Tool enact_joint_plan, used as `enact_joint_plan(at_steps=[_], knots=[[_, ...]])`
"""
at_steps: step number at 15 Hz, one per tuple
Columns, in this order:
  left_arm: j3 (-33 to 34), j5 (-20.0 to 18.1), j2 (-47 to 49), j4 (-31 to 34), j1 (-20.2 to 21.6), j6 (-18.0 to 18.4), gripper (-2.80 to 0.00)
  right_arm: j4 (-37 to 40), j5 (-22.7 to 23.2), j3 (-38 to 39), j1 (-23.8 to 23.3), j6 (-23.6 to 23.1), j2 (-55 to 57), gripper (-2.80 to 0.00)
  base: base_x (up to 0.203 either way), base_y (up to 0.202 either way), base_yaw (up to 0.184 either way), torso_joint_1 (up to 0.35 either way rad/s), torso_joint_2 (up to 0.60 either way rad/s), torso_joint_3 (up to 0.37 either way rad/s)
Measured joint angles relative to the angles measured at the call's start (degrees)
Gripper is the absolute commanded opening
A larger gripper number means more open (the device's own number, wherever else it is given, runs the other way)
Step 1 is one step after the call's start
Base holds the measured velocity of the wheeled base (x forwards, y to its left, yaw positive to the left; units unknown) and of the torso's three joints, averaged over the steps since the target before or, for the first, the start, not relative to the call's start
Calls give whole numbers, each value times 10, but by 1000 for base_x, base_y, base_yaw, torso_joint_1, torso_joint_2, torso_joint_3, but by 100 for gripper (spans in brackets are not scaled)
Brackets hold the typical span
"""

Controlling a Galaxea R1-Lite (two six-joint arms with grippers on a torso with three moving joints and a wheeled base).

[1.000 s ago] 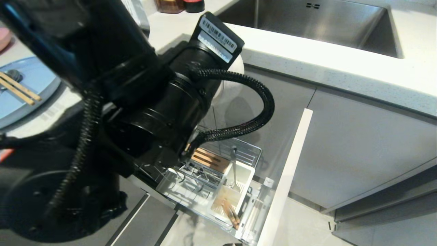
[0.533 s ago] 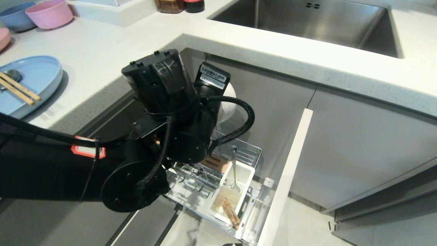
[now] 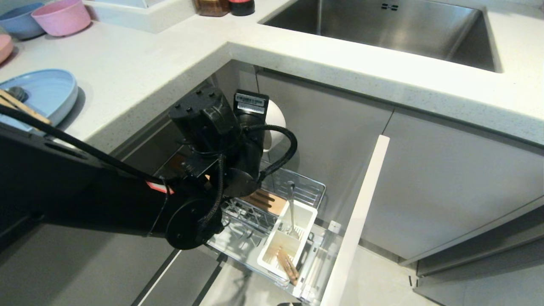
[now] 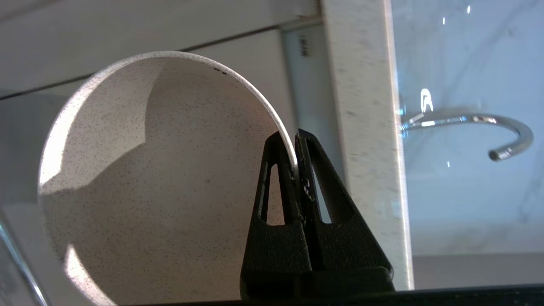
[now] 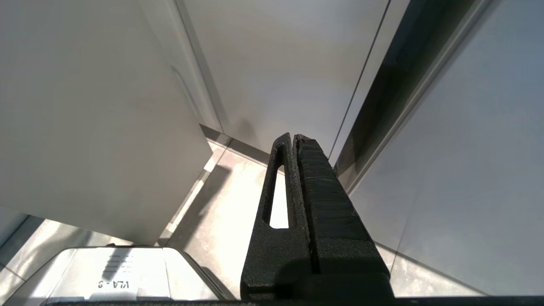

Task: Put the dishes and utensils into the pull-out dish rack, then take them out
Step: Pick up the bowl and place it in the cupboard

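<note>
My left gripper (image 4: pixel 294 142) is shut on the rim of the cream-white bowl (image 4: pixel 161 178), which it holds on edge. In the head view the bowl (image 3: pixel 275 123) shows just past my left wrist, below the counter edge and above the back of the pull-out dish rack (image 3: pixel 308 189). The rack's white caddy (image 3: pixel 304 214) holds a silver spoon (image 3: pixel 291 206) and brown sticks (image 3: pixel 288 265). The light-blue plate (image 3: pixel 49 91) lies on the counter at the left with wooden chopsticks (image 3: pixel 23 108) on it. My right gripper (image 5: pixel 294 137) hangs shut and empty over the floor.
The rack's grey front panel (image 3: pixel 361 212) stands pulled out on the right. Its wooden strip (image 3: pixel 265 199) lies under my wrist. A steel sink (image 3: pixel 382 29) is set in the counter behind. Small pink (image 3: pixel 61 17) and blue (image 3: pixel 17 21) bowls stand at the far left.
My left arm has dropped away from the camera and down below the counter edge, carrying the bowl toward the rack. The rack, plate and caddy have not moved.
</note>
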Motion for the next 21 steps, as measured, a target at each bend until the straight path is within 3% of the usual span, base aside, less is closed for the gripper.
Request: enact_joint_plan(at_steps=[4,11,15,21], knots=[[17,32,32,-16,2,-15,-280,0,0,0,0,0,0,-280,0,0,0,0,0,0],[72,34,54,-36,15,-105,-280,0,0,0,0,0,0,-280,0,0,0,0,0,0],[93,32,72,-155,23,-104,-280,0,0,0,0,0,0,-280,0,0,0,0,0,0],[95,30,100,-166,32,-115,-280,0,0,0,0,0,0,-280,0,0,0,0,0,0]])
